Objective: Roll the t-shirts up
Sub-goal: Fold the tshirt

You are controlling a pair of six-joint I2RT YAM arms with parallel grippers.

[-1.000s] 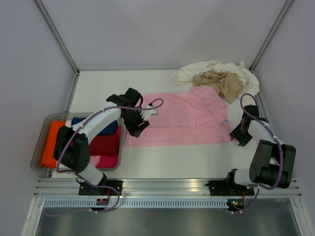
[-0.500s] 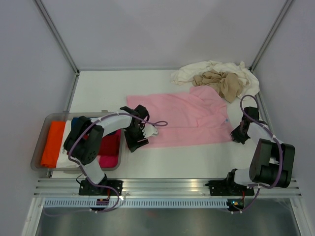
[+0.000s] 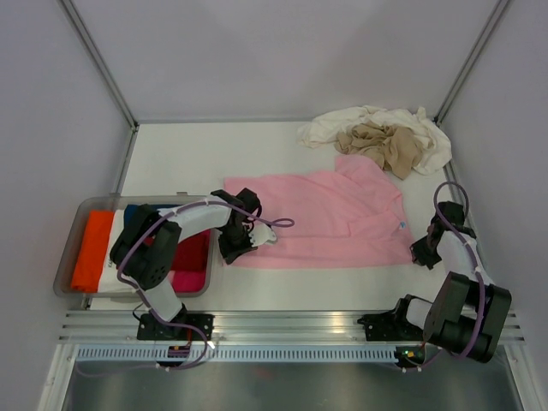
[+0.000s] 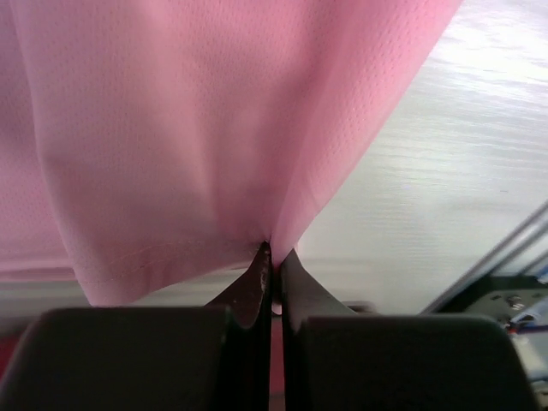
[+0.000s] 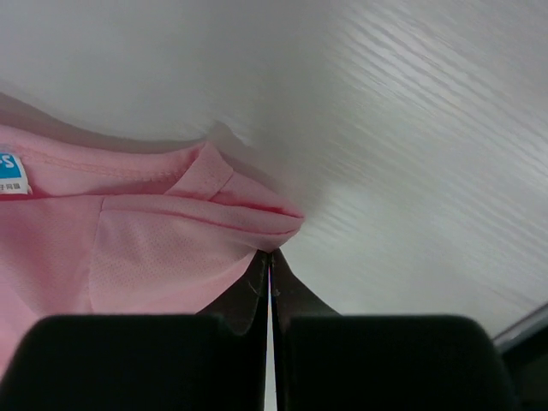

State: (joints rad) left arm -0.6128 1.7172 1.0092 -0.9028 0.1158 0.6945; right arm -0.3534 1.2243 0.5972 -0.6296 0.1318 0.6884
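Left gripper (image 3: 238, 250): we see it clenched on the near-left corner of the pink t-shirt (image 3: 321, 218). In the left wrist view its jaws meet on a pinch of pink cloth, which rises in folds from the tips.
Right gripper (image 3: 425, 255): its jaws are pressed together on the shirt's near-right corner. The right wrist view shows a small fold of a seamed edge caught at the tips, with a blue and white label (image 5: 10, 171) further left on the cloth.
Pink t-shirt: it lies spread across the middle of the tabletop (image 3: 180, 158), long side running left to right, stretched between the two grippers. Its near edge runs roughly along the near side of the tabletop.
Other t-shirts: the cream-white t-shirt (image 3: 355, 120) and the tan t-shirt (image 3: 385, 145) sit crumpled in one heap in the far-right corner, the tan one on top. The heap seems to touch the pink shirt's far-right part.
Left side: a clear tray (image 3: 103, 199) with folded coloured cloths stands just beside the left arm, close to the left gripper.
Right side: the right gripper is near the right edge of the tabletop, close to the side wall.
Near side: a narrow strip of bare tabletop separates the shirt's near edge from the metal rail (image 3: 291, 325).
Far side: bare tabletop shows far-left of the pink shirt, up to the back wall.
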